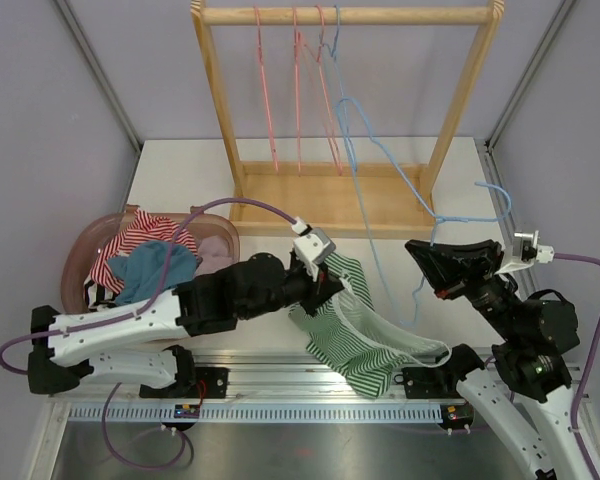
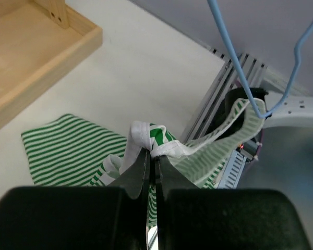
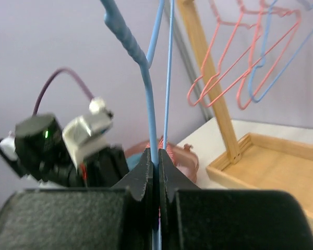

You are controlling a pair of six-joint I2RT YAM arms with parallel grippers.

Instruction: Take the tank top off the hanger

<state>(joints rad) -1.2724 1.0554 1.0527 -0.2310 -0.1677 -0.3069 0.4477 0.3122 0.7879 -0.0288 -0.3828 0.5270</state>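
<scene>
Pinched fully shut, the left claw (image 2: 151,162) has the white-edged strap of the green striped tank top (image 2: 62,151), whose body lies crumpled on the tabletop (image 2: 146,67) just beyond. The right claw (image 3: 156,161) is closed tight on the wire of the blue hanger (image 3: 148,94), holding it up. No strap is hooked over the hanger's end, so the pull-off looks done; next, the freed top likely needs letting go from the left claw onto the table. Farthest back stands the wooden rack (image 1: 320,205).
</scene>
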